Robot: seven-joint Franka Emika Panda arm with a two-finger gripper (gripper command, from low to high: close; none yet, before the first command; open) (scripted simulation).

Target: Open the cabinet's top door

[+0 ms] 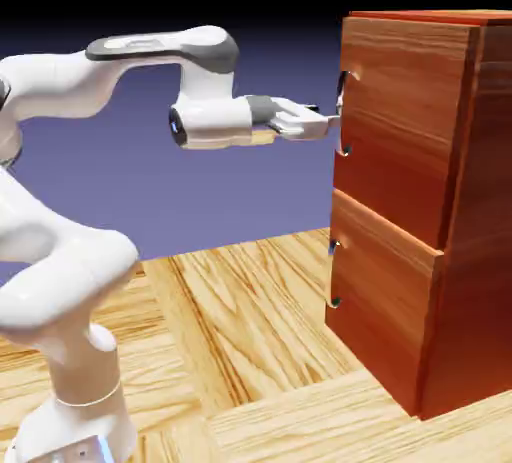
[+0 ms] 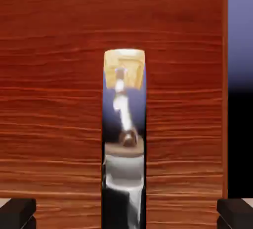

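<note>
The reddish-brown cabinet (image 1: 470,251) stands at the right of the exterior view. Its top door (image 1: 400,131) lies flush with the cabinet, and its curved silver handle (image 1: 343,113) sits at the panel's left edge. My gripper (image 1: 328,119) reaches level toward that handle, its tip right at it. In the hand view the handle (image 2: 124,139) runs upright down the middle as a shiny strip against the door's wood (image 2: 49,99). My gripper (image 2: 126,215) is open, with one dark fingertip (image 2: 17,213) on each side of the handle and clear of it.
Below the top door sits the shorter lower panel (image 1: 385,301) with its own small handle (image 1: 333,273). The cabinet rests on a wood-plank table (image 1: 250,341). The blue-violet backdrop (image 2: 239,35) shows past the door's right edge in the hand view.
</note>
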